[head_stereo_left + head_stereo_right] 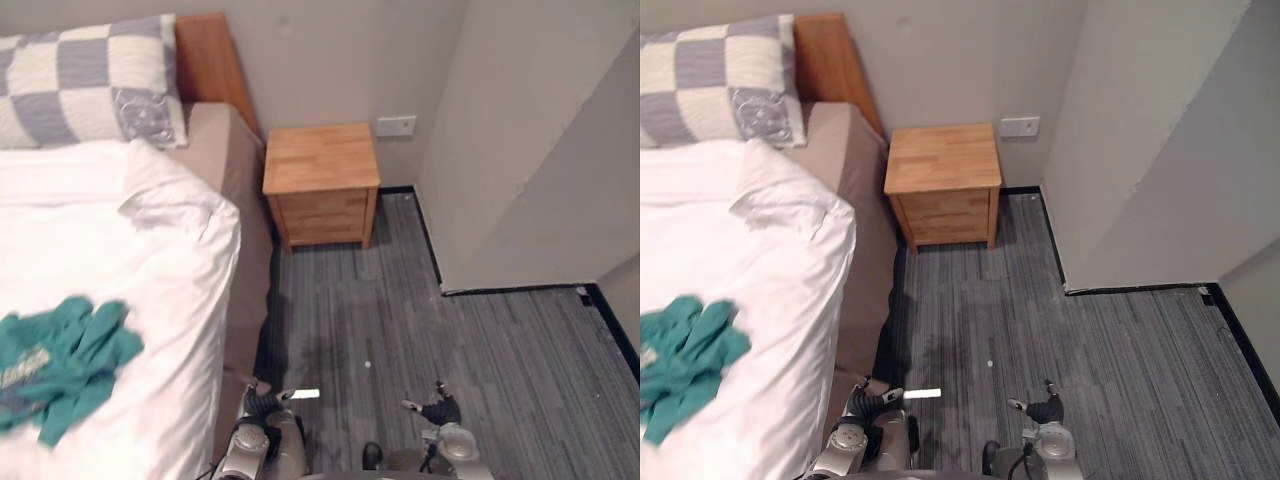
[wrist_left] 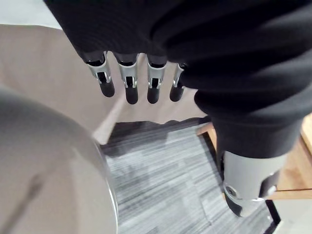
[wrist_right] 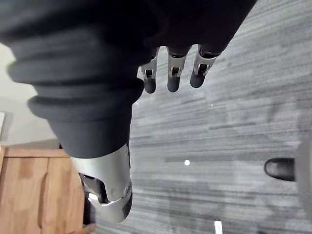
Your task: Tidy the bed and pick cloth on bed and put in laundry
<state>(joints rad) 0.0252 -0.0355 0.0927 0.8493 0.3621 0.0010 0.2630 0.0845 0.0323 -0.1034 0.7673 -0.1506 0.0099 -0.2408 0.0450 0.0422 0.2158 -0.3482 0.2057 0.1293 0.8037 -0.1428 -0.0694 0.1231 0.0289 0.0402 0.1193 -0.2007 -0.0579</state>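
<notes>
I can read no words, numbers or signs anywhere before me. The teal cloth (image 1: 60,365) on the bed (image 1: 150,280) bears a pale print, too blurred for me to make out.

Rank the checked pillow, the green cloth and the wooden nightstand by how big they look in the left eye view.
1. checked pillow: clearly largest.
2. wooden nightstand and green cloth: about alike. The cloth lies nearer the camera and is cropped, so I won't rank them.

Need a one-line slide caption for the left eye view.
Teal cloth crumpled on the white bed; left hand and right hand hang open above the grey carpet.
</notes>
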